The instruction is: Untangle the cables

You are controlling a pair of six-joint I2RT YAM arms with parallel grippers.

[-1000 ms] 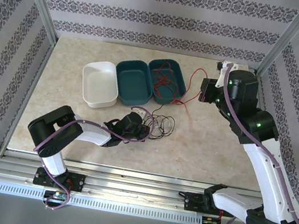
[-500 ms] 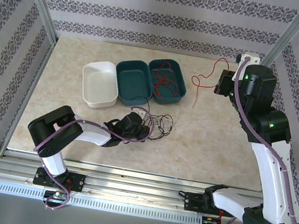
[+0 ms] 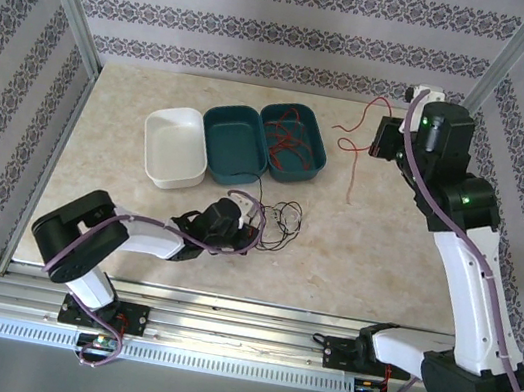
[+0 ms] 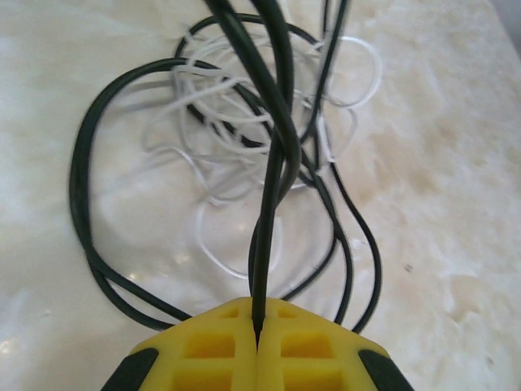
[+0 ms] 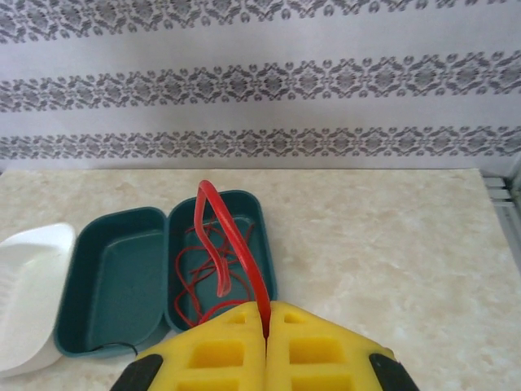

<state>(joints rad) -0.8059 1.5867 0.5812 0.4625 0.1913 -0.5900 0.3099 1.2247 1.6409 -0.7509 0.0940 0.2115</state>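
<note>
At the far right of the table, the right gripper has its jaws pressed together on a red cable. The strand's long axis trails toward the near side, and the teal tray of other red cables lies to the gripper's left. A second ago that strand stretched from the tray's edge to the gripper; now it hangs clear. The left gripper, the arm nearer the black and white bundle at mid-table, pinches a black cable running straight ahead into the loops.
</note>
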